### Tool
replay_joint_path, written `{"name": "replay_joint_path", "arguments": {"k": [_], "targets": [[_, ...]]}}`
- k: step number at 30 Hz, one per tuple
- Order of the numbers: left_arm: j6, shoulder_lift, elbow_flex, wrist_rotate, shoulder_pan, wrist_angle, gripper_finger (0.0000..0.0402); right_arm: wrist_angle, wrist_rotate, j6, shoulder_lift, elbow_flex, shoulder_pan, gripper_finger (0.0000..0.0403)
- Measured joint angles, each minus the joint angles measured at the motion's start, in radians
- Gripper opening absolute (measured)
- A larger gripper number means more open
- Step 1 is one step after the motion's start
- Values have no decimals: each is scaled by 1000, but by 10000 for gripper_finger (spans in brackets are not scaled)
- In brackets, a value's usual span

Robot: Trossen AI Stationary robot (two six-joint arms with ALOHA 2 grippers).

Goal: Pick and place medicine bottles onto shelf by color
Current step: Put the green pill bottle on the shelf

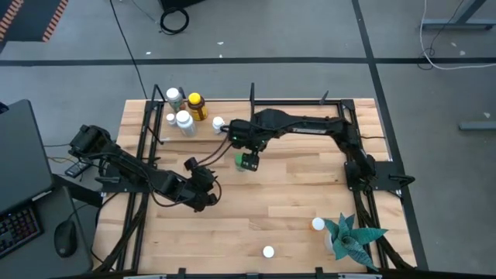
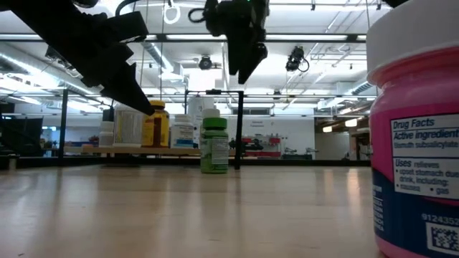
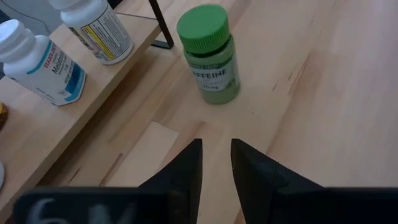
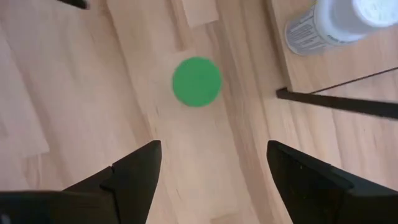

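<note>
A: Bottles, how many?
B: 5 on the shelf (image 1: 203, 128), 1 amber with a yellow cap (image 1: 197, 105). 1 green-capped bottle (image 3: 209, 55), labelled "CAFFEINE", stands on the tabletop (image 1: 294, 201) just beside the shelf. 2 white-capped bottles stand near the plant (image 1: 350, 239).
A: Pincers?
B: Right pincer (image 4: 211, 165) hangs spread wide above the green cap, grasping nothing. Left pincer (image 3: 216, 163) points at it, fingers nearly together, empty.
A: Other writing?
B: "Drug Facts" on 1 pink bottle (image 2: 419, 129).
</note>
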Motion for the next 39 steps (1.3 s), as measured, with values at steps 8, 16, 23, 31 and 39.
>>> {"name": "replay_joint_path", "arguments": {"k": [8,16,23,31,39], "targets": [[54,0,0,1,-1,137,87,272,37,74,-250,-494,31,297],[98,0,0,44,-1,228,105,730,37,138,-632,-1015,57,297],[293,0,3,231,121,378,142,1052,58,171,-868,-1337,94,296],[435,2,262,691,398,-43,244,1252,87,155,-985,-1530,137,295],[578,153,692,722,513,-485,296,1348,159,98,-1004,-1609,150,293]]}}
